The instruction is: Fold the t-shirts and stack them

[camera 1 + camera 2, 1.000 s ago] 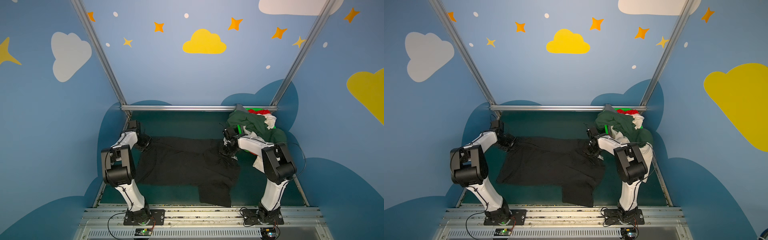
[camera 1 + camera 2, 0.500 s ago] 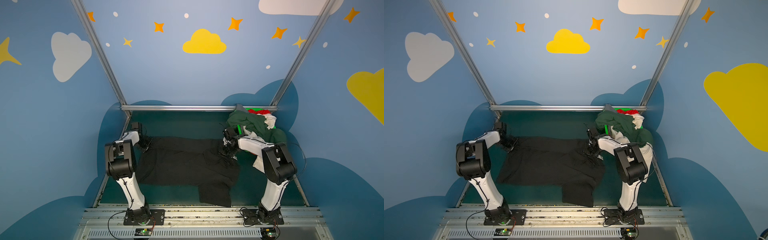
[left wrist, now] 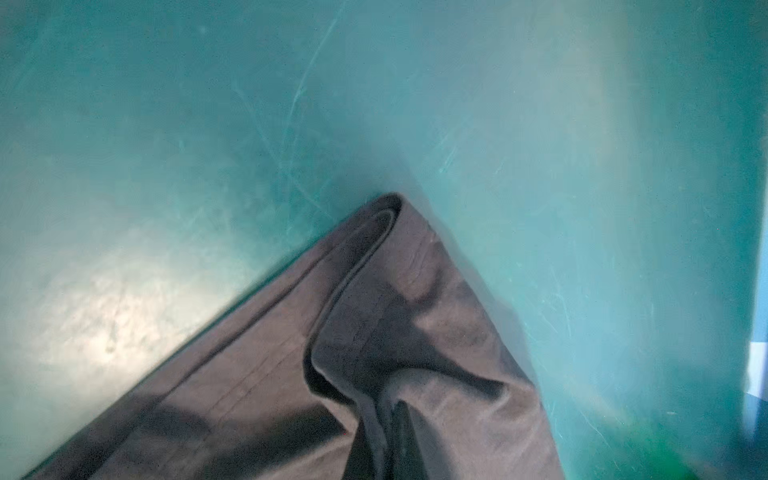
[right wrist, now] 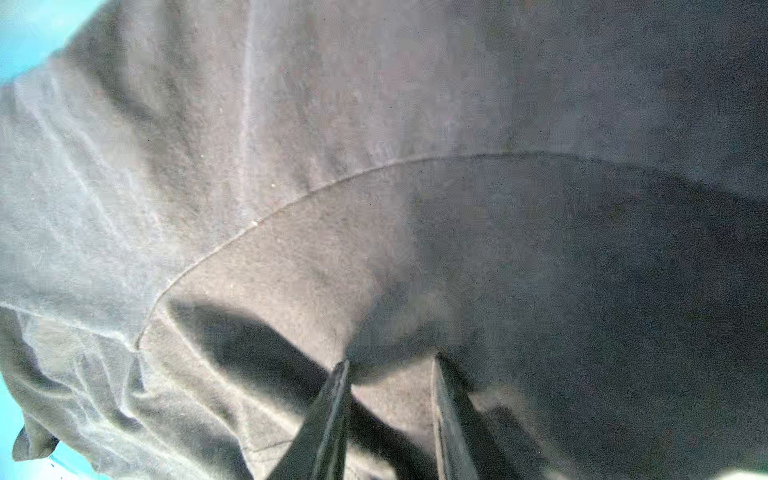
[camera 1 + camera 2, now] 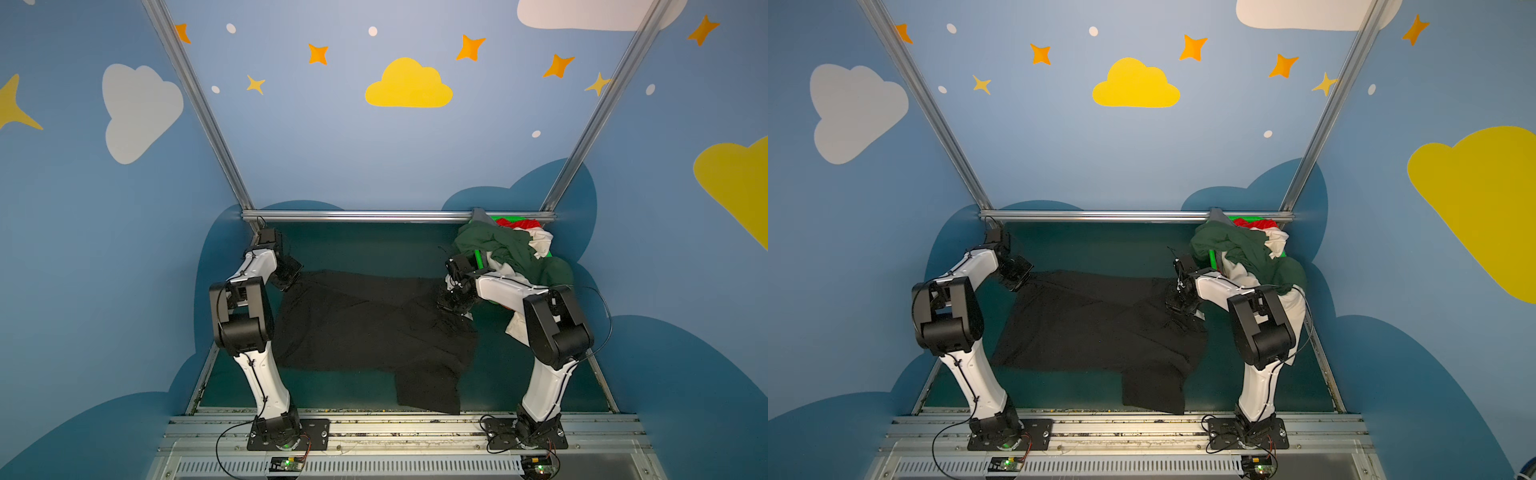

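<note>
The black t-shirt lies spread on the teal table, with one sleeve hanging toward the front edge. My left gripper is at its far left corner. In the left wrist view it is shut on a pinched fold of the black t-shirt. My right gripper rests on the shirt's far right edge. In the right wrist view it is open, with its fingers apart and pressed onto the black cloth.
At the back right, a bright green basket holds a heap: a dark green t-shirt, a white one and a red one. White cloth hangs behind my right arm. A metal rail bounds the table's far edge.
My left gripper has closed on the far left corner of the black t-shirt, and the left arm's elbow has swung in. The right arm has barely moved.
</note>
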